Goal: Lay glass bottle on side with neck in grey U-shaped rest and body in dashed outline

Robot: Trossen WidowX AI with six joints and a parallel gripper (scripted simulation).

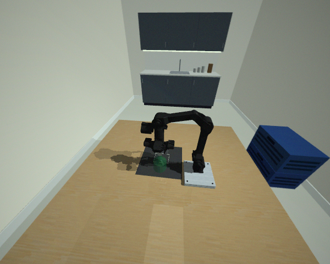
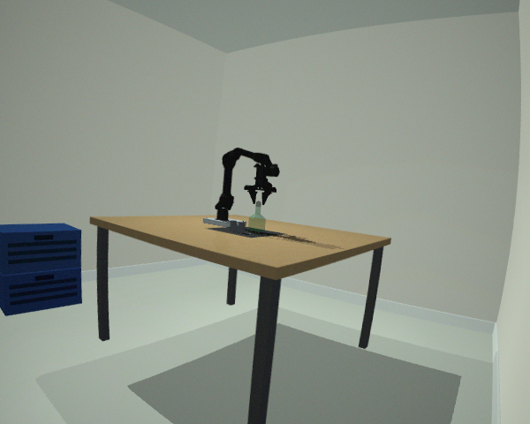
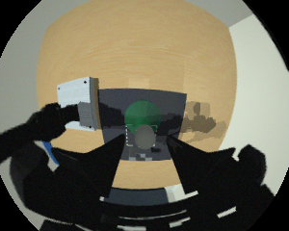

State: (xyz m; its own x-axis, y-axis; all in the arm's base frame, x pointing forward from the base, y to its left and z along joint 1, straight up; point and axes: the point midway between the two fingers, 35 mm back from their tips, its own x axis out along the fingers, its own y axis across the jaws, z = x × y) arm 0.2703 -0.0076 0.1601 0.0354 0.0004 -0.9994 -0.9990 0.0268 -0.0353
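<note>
From where I stand, the green bottle [image 1: 160, 164] [image 2: 257, 223] [image 3: 143, 115] is upright on the dark mat [image 1: 175, 170] [image 2: 215, 230] [image 3: 111, 96], which lies on the wooden worktop [image 1: 131, 215] [image 2: 183, 237] [image 3: 135, 63]. It isn't lying down in the rest yet. Right above it, the black arm [image 1: 182, 115] [image 2: 227, 180] [image 3: 19, 140] points its pincer [image 1: 159, 153] [image 2: 259, 202] [image 3: 146, 138] straight down. The pincer's fingers stand apart, one on either side of the bottle's narrow top, not clamped on it. The dashed outline [image 1: 169, 157] [image 3: 127, 136] shows partly behind the bottle.
</note>
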